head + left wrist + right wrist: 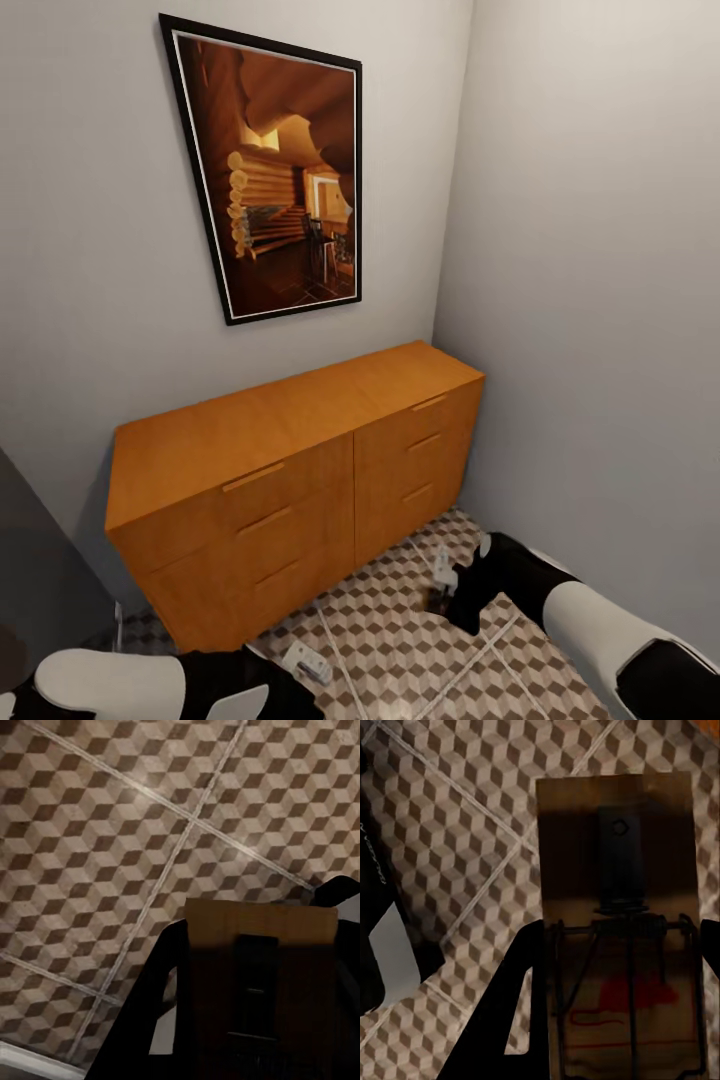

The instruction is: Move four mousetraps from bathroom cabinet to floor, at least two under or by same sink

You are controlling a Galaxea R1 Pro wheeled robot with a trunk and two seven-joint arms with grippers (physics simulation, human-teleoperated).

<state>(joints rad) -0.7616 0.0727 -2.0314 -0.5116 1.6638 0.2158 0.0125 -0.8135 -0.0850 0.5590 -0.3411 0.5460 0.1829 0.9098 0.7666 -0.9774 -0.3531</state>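
The orange-brown cabinet (300, 480) stands closed against the wall, under a framed picture (270, 170), on the cube-patterned floor (400, 640). The right gripper (615, 1035) clamps a wooden mousetrap (615, 907); the left gripper (255, 1020) apparently grips another mousetrap (259, 967), dim in shadow.

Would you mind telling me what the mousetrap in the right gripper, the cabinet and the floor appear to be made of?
The mousetrap looks like a flat board of pale wood with faint grain, carrying a dark wire spring frame that seems metal. The cabinet appears to be orange-brown wood or veneer with a smooth satin finish and matching bar handles. The floor looks like large matte tiles, probably ceramic, printed with a cube pattern and split by pale grout lines.
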